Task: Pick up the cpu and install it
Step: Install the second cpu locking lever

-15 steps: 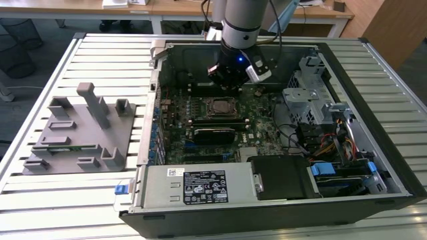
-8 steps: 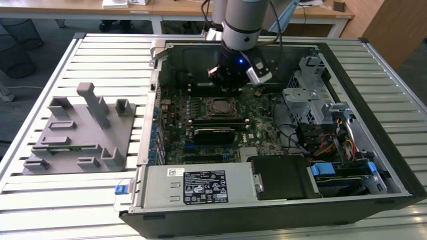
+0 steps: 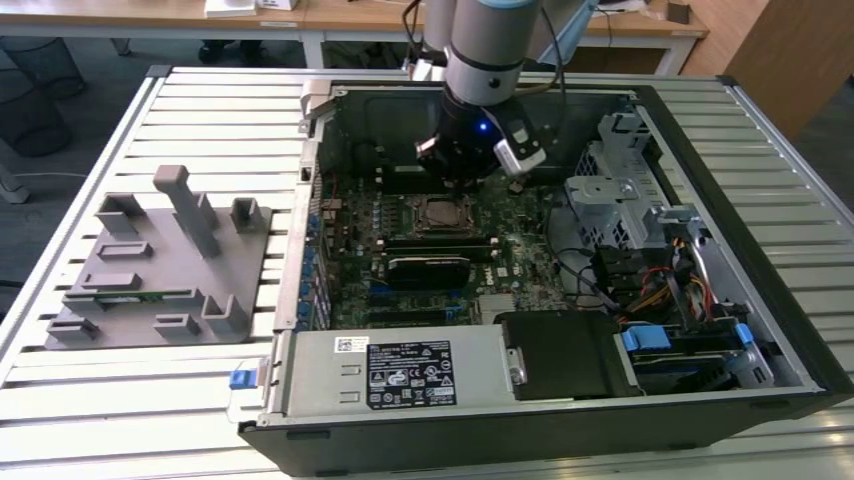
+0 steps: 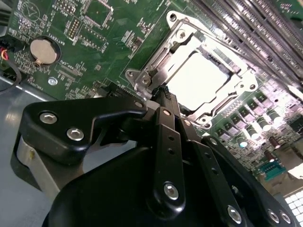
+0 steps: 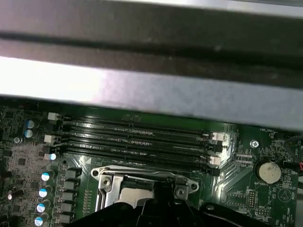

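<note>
The cpu is a shiny silver square lying flat inside the metal socket frame on the green motherboard. The exterior view shows the cpu in the socket near the middle of the open computer case. My gripper hovers just above the socket's edge, its black fingers pressed together with nothing between them. In the exterior view my gripper hangs a little behind the socket. In the first wrist view the cpu is partly covered by the gripper's dark body.
Memory slots run alongside the socket, with a coin battery nearby. A black heatsink block lies in front of the socket. Drive cages and cables fill the case toward the exterior view's right. A grey fixture stands outside the case.
</note>
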Motion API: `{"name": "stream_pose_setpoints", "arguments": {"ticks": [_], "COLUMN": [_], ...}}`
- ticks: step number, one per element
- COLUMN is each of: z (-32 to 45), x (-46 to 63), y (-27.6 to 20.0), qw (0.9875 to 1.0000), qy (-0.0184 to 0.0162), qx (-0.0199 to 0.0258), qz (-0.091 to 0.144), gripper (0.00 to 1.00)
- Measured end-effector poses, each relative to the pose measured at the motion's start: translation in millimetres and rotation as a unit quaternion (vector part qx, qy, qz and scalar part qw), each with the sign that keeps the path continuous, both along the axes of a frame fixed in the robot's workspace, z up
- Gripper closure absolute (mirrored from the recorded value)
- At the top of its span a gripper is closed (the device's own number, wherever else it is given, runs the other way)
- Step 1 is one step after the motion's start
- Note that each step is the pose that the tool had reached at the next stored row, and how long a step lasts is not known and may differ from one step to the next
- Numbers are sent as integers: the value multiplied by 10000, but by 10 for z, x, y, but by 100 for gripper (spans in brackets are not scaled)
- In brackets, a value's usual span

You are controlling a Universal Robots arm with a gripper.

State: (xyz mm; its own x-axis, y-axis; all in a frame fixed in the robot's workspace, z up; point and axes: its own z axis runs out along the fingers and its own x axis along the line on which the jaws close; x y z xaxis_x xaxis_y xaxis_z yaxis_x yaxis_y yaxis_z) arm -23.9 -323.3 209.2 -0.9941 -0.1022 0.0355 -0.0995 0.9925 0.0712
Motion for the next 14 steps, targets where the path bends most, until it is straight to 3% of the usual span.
{"name": "stream_pose_setpoints", "arguments": {"ticks": [6,14], "z": [0,73], "x": [0,-1], "y": [-58,-70], "qw": [10000,10000], "qy": [0,0], "qx": [0,0], "qz": [0,0], "gripper": [89,89]}}
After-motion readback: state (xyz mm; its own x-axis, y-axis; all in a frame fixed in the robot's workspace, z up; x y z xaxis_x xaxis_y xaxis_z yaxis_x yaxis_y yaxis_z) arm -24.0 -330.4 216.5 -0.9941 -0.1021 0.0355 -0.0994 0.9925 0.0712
